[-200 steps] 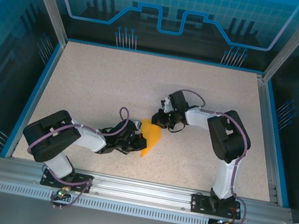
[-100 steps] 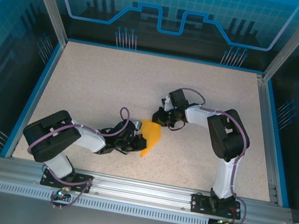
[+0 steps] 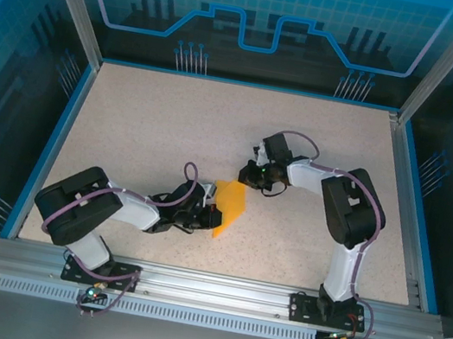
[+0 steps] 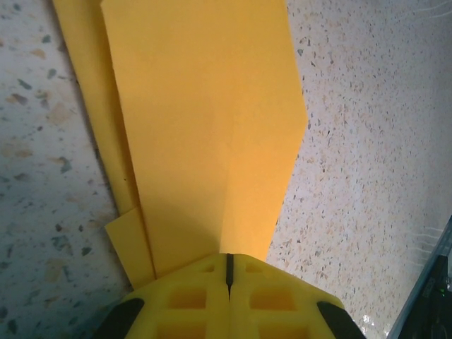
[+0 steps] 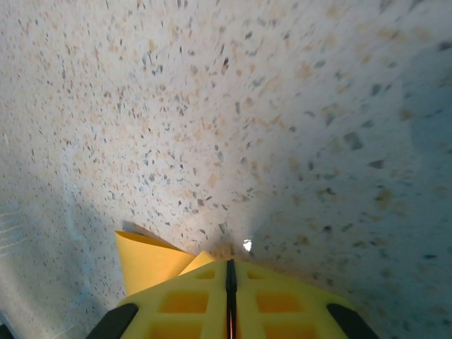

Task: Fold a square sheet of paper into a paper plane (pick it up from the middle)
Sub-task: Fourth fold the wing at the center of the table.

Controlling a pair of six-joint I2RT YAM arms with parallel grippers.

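The sheet of paper (image 3: 231, 208) is found near the middle of the table (image 3: 149, 112), between the two arms. It is already reduced to a narrow, layered shape with one slanted end. The left gripper (image 3: 210, 217) is closed on its near-left edge. In the left wrist view the fingers (image 4: 185, 300) are pressed together with the paper issuing from their seam, and a centre crease and a stepped underlayer are visible. The right gripper (image 3: 251, 175) is placed at the far tip of the paper, its fingers clenched against each other low over the table. A small corner of paper is seen just beside them in the right wrist view, but whether any paper is pinched cannot be determined. The step in hand is judged to be a mid-sequence fold, the plane not yet finished. The next move is judged to call for a firm left hold while the free end is turned along the crease and pressed flat, with the layers aligned.
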